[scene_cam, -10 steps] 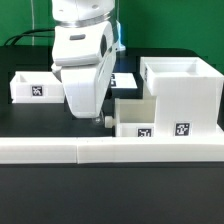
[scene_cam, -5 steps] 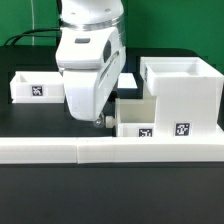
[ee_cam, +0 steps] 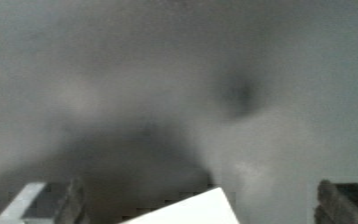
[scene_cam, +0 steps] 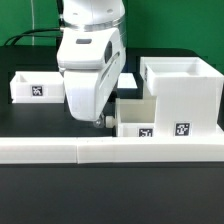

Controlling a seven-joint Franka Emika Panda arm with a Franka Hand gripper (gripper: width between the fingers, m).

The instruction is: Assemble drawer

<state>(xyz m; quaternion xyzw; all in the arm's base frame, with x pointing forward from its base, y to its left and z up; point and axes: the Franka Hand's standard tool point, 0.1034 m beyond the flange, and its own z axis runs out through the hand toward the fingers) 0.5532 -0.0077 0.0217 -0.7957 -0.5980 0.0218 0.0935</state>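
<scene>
At the exterior view's left, near the far edge of the black table (scene_cam: 40, 118), one shallow tray (scene_cam: 28, 88) of the drawer lies loose with its tag toward the camera, well apart from the other parts. Nothing holds it, so I judge this tray is not yet mounted.

Near the middle of the table the arm stands almost vertical, its white wrist pointing down and leaning a little toward the exterior view's right. The gripper (scene_cam: 101, 121) hangs low, just above the table and just beside the second tray (scene_cam: 135, 117). In the wrist view the two fingers (ee_cam: 34, 203) are spread wide and a white corner (ee_cam: 179, 206) shows between them without touching either one, so the pincer is open and holds nothing.

The second tray sits low against the casing (scene_cam: 180, 92), at the side that faces the exterior view's left. It seems partly slid in, but how deep I cannot tell. The casing stands upright toward the right edge, just behind the long white border wall (scene_cam: 60, 150) along the front.

I judge the work is about half done: this tray needs pushing home, then the loose tray must follow
</scene>
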